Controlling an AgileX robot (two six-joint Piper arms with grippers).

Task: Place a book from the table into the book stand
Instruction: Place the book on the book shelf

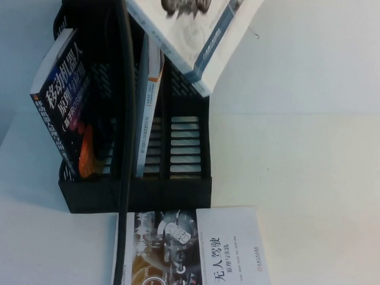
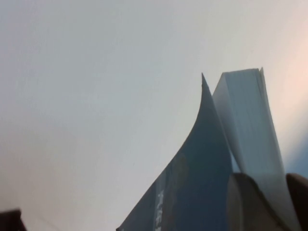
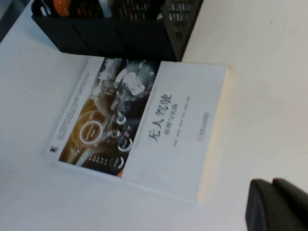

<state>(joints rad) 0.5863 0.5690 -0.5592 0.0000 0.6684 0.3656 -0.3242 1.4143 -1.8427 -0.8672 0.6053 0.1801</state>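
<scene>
The lifted book (image 1: 195, 29) hangs at the top centre of the high view, tilted, its lower corner just above the rightmost slot of the black book stand (image 1: 194, 180), which fills the left-centre of that frame. That is the relation the coming move turns on: the book's long axis runs diagonally from the top edge down toward the right, while the slots run straight up and down the frame, so I judge the book must be turned to line up with the slot before it goes down. The left gripper (image 2: 269, 202) shows only in the left wrist view, at the lower right, its dark fingers (image 2: 245, 202) clamped on the book's page block with the blue cover curling away beside it (the gripper itself is out of the high view, past the top edge). The right gripper (image 3: 279, 207) appears as a dark shape at the lower right of the right wrist view; it is closed. It is near a second book (image 1: 198, 250) lying flat on the table (image 1: 327, 186) at the bottom centre of the high view, just in front of the stand. A dark-covered book (image 1: 62, 105) leans in the leftmost slot and a thin book (image 1: 148, 109) stands in the middle one. A black cable (image 1: 123, 146) crosses the stand from top to bottom.
</scene>
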